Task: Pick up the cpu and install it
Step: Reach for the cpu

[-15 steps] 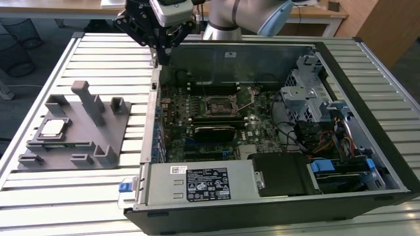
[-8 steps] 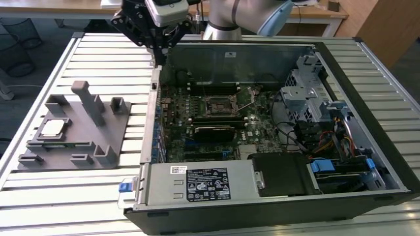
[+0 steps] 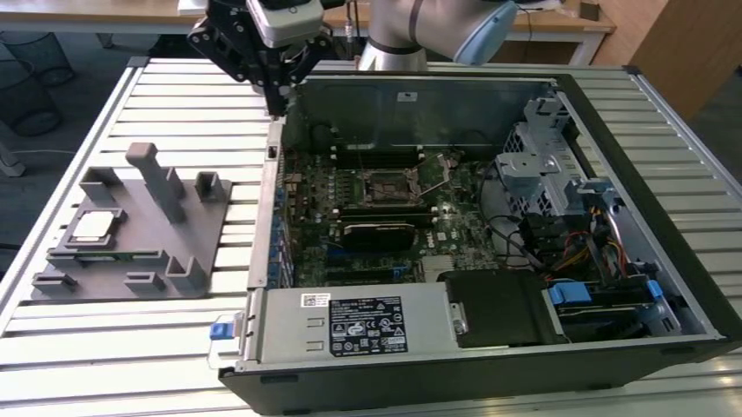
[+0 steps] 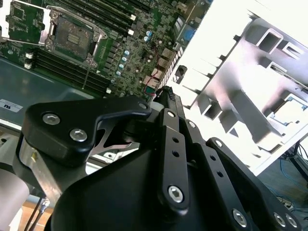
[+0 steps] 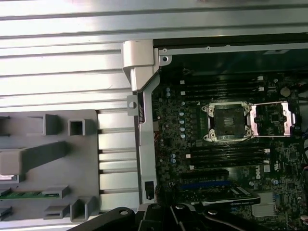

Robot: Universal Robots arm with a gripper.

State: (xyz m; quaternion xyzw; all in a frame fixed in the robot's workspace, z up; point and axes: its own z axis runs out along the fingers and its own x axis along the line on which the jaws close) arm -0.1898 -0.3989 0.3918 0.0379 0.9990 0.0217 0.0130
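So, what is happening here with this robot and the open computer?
The robot arm's pincer hangs above the far corner of the open computer case, towards the exterior view's left. The cpu lies on the grey holder beside the case, well apart from the pincer and not yet picked up. On the motherboard, the socket looks empty, with its metal frame flipped open.

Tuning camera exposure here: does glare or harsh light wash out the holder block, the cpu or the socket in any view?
Second wrist view: the holder block is blown out to near white, while the socket is properly lit. First wrist view: even light, no glare on either. Exterior view: even light, the cpu plain on the holder block.
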